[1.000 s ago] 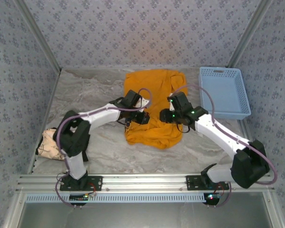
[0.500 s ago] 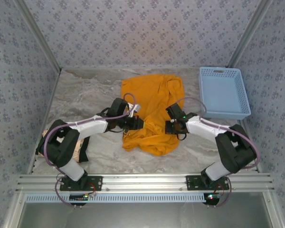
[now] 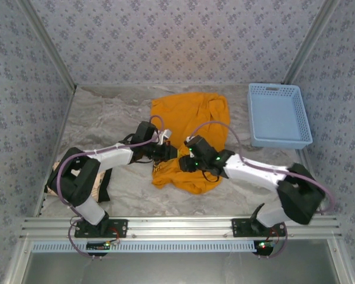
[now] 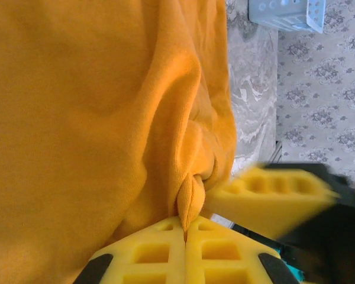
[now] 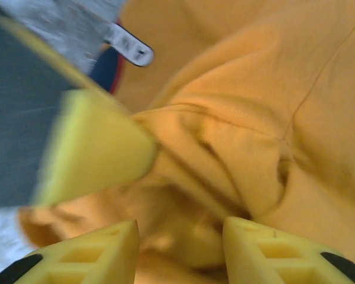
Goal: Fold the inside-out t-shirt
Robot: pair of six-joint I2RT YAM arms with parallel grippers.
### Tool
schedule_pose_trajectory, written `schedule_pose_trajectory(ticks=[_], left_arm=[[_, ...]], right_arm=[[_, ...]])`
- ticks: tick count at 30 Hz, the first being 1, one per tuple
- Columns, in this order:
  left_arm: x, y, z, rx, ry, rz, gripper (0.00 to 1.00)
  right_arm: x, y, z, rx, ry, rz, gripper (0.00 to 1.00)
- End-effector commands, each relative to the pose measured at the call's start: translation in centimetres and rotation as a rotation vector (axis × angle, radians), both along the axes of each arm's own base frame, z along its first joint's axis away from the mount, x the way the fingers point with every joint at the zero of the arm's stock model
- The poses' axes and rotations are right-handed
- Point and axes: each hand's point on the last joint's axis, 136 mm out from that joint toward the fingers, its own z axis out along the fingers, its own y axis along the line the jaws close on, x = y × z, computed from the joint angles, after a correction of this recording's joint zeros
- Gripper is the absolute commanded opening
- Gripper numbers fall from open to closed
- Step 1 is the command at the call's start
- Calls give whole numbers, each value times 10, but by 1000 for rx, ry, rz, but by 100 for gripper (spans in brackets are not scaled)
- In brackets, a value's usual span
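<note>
The t-shirt (image 3: 192, 115) lies crumpled mid-worktop (image 3: 106, 118), its far part spread flat and its near end bunched. The left end effector (image 3: 168, 152) stays low at the shirt's near left edge. The left wrist view shows it clamped narrow on a thin pleat of the cloth (image 4: 185, 201). What is new is the right end effector (image 3: 184, 163): half a second ago it sat over the shirt's right side, and now it has slid across the cloth until it is just beside the left one. In its own view its fingers (image 5: 266, 248) stand partly apart, with a hem fold between them that is not visibly pinched. My reading is that the right arm is coming for a second hold beside the first, so the shirt can be lifted and spread. No fold is made yet.
</note>
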Motion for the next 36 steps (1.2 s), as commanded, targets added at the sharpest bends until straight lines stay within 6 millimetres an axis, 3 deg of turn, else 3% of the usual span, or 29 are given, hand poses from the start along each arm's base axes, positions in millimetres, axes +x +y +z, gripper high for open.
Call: schedule_pose_trajectory(ticks=[1, 2, 4, 10, 13, 17, 18, 19, 20, 27, 30, 32, 33, 36], left_arm=[[-5, -8, 14, -31, 55, -35, 0], [-7, -7, 17, -35, 58, -37, 0], [-8, -4, 23, -29, 42, -34, 0], [-8, 9, 26, -18, 40, -30, 0], [-9, 10, 23, -18, 26, -44, 0], [-5, 11, 19, -13, 3, -53, 0], [-3, 13, 17, -2, -3, -49, 0], [-1, 16, 13, 21, -20, -50, 0], [0, 18, 8, 49, -37, -57, 0], [1, 51, -49, 340, -81, -116, 0], [8, 51, -54, 358, -106, -109, 14], [11, 48, -49, 346, -119, -112, 36], [11, 46, -45, 344, -136, -115, 42], [10, 34, -27, 325, -224, -156, 46]], right_arm=[[28, -26, -30, -160, -47, -218, 43], [30, -45, -37, -234, -46, -305, 42], [32, -76, -37, -325, -61, -404, 27], [24, -133, -58, -328, 60, -485, 23], [23, -123, -65, -212, 101, -375, 22], [16, -106, -56, -171, 113, -188, 22], [16, -108, -51, -181, 110, -187, 19], [15, -110, -47, -186, 111, -191, 8], [14, -108, -44, -166, 113, -172, 0], [10, -132, -26, -55, 164, -204, 0], [8, -131, -19, -40, 157, -175, 2], [8, -125, -11, -38, 155, -136, 12], [8, -120, -5, -41, 148, -117, 18], [12, -100, 10, -10, 130, -66, 25]])
